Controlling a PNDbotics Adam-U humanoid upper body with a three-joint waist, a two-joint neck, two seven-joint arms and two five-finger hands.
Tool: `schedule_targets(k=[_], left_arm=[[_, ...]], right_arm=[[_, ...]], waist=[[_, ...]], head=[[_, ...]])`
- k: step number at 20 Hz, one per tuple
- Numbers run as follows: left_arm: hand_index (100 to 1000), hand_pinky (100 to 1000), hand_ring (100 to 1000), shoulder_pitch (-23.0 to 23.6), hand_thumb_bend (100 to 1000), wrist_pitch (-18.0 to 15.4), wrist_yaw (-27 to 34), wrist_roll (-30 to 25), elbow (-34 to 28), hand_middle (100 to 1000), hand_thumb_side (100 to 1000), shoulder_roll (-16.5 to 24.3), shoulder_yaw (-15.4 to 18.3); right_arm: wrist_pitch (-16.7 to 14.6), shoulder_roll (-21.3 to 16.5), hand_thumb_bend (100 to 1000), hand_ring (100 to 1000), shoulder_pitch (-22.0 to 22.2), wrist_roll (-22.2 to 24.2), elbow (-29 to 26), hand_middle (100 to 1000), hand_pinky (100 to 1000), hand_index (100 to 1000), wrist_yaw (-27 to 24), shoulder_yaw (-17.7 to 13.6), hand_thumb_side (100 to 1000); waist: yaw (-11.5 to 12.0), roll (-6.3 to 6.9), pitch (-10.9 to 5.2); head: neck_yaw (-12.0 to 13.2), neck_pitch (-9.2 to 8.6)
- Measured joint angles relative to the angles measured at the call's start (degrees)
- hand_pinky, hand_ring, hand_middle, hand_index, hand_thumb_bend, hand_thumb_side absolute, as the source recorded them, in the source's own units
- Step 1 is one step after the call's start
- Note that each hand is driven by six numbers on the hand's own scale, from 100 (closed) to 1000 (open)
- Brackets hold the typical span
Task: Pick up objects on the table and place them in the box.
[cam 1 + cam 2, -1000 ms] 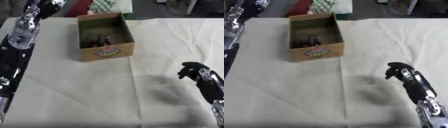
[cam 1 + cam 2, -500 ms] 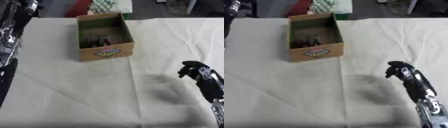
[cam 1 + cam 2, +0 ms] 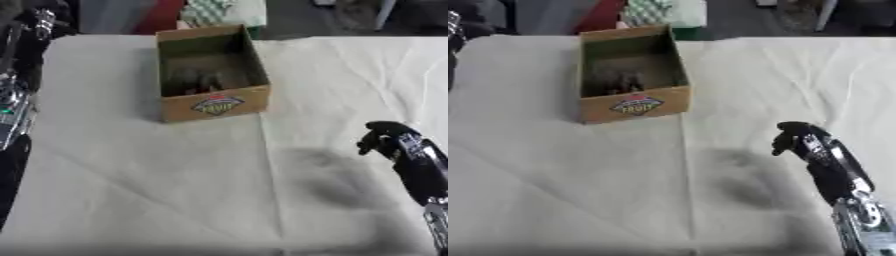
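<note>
The cardboard box (image 3: 210,75) stands open-topped on the cloth-covered bench (image 3: 175,190), its labelled front wall facing the robot. Inside, against the floor of the box toward that front wall, lies a cluster of small dark things (image 3: 619,80); what they are cannot be made out, perhaps small parts or hardware. No loose object shows on the cloth around the box, so what the task wants picked up seems to be inside it already.

Judging by their size, those pieces should be light and stiff, and small enough to slip between fingers; a pinch from above across the narrow sides would suit them better than a wrap of the whole hand. The box itself looks like thin card, light and easy to nudge or dent, so any reach into it should come straight down between the walls rather than brushing the rim.

The right hand (image 3: 798,142) hovers over the cloth well to the right of the box and nearer the robot, forearm running back toward the lower right corner. Its fingers are curled down and inward with nothing between them. Its shadow lies on the cloth on the side toward the box.

The left arm (image 3: 17,100) runs along the edge left of the box, and its hand is too poorly shown to tell how the fingers stand.
</note>
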Motion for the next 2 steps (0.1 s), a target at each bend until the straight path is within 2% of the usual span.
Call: schedule_targets(k=[2], left_arm=[[737, 860, 629, 0.3, 170, 0.4, 0.2, 0.4, -0.2, 628, 744, -0.5, 0.4]], right_arm=[[0.0, 0.0, 100, 521, 0.0, 0.0, 0.0, 548, 744, 746, 0.0, 0.0, 786]], waist=[[0.0, 0.05, -0.01]], head=[[-0.1, 0.0]])
